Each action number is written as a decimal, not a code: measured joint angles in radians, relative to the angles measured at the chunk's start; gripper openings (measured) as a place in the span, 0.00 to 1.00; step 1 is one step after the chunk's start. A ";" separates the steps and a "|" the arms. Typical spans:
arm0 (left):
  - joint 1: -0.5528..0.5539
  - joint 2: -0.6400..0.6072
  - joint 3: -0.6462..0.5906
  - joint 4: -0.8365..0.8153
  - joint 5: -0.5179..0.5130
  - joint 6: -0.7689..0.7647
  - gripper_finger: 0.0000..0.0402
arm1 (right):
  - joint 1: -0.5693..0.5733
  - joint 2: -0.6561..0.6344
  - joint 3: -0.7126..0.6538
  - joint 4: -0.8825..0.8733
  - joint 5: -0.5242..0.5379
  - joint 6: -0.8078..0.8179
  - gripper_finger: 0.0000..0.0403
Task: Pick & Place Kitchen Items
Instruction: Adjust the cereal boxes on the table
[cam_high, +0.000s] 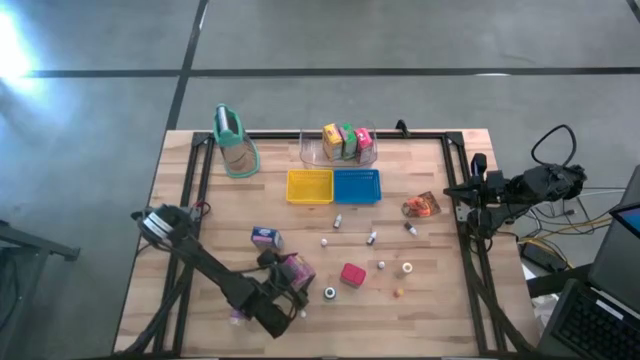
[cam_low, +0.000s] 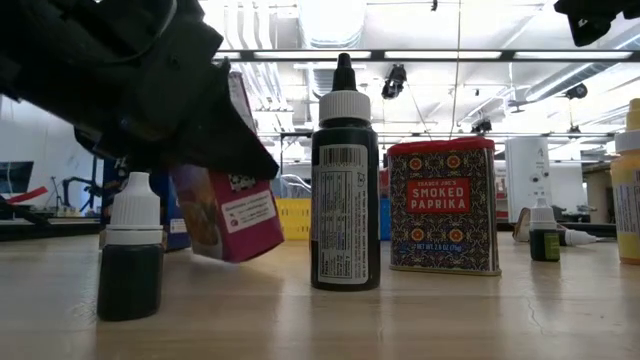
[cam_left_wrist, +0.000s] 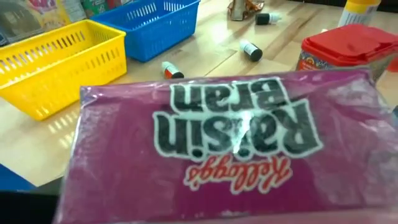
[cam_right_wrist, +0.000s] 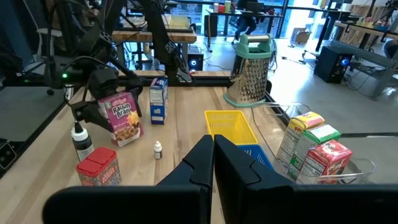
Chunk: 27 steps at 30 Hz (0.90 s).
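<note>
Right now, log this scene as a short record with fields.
left gripper: jaws wide around the pink Raisin Bran carton, near the table's front edge
carton: tilted, lower edge by the tabletop
right gripper: jaws shut, empty, parked at the table's right side
clear bin: holds three cartons
yellow tray: beside blue tray, touching
paprika tin: upright

The pink carton (cam_left_wrist: 230, 149) reads "Kellogg's Raisin Bran", seen upside down from the left wrist. The red tin (cam_low: 443, 205) reads "Trader Joe's Smoked Paprika". The dark bottle (cam_low: 345, 185) bears a barcode and unreadable fine print
</note>
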 joint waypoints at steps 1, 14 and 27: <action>0.002 -0.003 0.000 0.001 0.002 0.004 0.99 | 0.000 0.000 0.000 0.000 0.000 0.000 0.02; 0.041 -0.013 0.003 0.001 0.097 0.049 0.99 | 0.000 0.000 0.000 0.000 0.000 0.000 0.02; 0.070 -0.027 0.013 -0.003 0.158 0.078 0.99 | 0.000 0.000 0.000 0.000 0.000 0.000 0.02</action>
